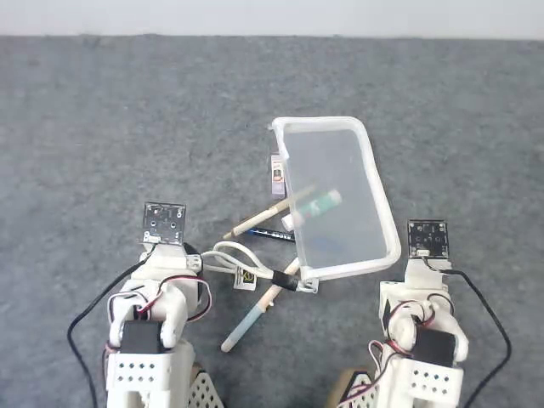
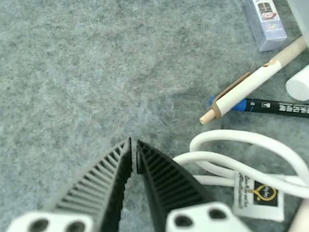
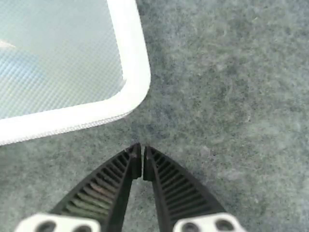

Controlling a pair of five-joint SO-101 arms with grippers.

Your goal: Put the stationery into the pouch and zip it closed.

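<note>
**Two pincers closed on nothing, pouch lying between the arms**

Left pincer (image 2: 133,143) hangs over the grey table (image 1: 102,119), its black ribbed jaws nearly together with a sliver of gap and nothing between them. Seen from above, a looped white cord (image 2: 241,159) with a printed tag (image 2: 257,194) lies at about 4 o'clock from it. Past the cord lie a beige pen (image 2: 251,84) and a dark pen (image 2: 277,107). A long pen (image 1: 255,314) lies at 5 o'clock from the cord.

Right pincer (image 3: 142,148) is likewise closed and empty, tips just short of a rounded corner of the pouch (image 3: 136,72). That see-through, white-rimmed pouch is at its 10 o'clock. A small box (image 1: 276,174) touches the pouch's 10 o'clock edge. Whether the items seen through the pouch are inside or beneath it, I cannot tell.
</note>
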